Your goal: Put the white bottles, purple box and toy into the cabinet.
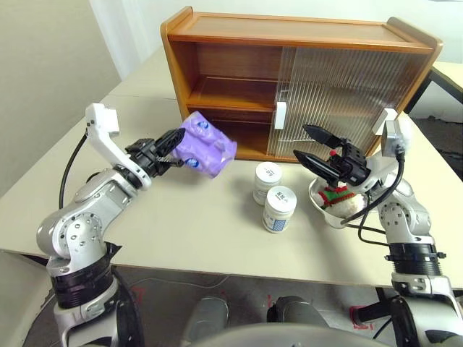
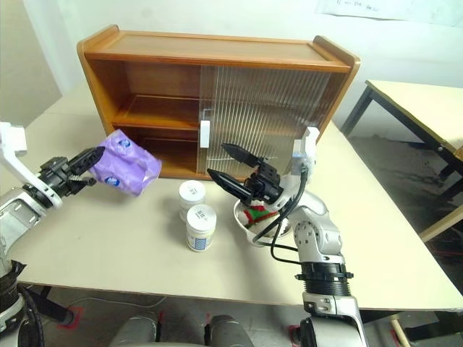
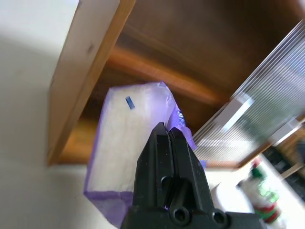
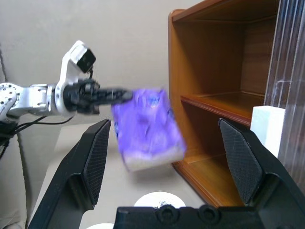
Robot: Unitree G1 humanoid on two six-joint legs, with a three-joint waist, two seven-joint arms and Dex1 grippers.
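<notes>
The purple box hangs in the air in front of the open left half of the cabinet, with my left gripper shut on its near edge. The left wrist view shows the box against the lower shelf. Two white bottles stand upright one just behind the other on the table, right of the box. The toy sits in a white bowl. My right gripper hovers open just above that bowl, pointing left toward the box, with nothing between its fingers.
Ribbed sliding doors with white handles cover the cabinet's right half; both shelves on the left stand open. The beige table runs to a front edge near me. Another table stands at the far right.
</notes>
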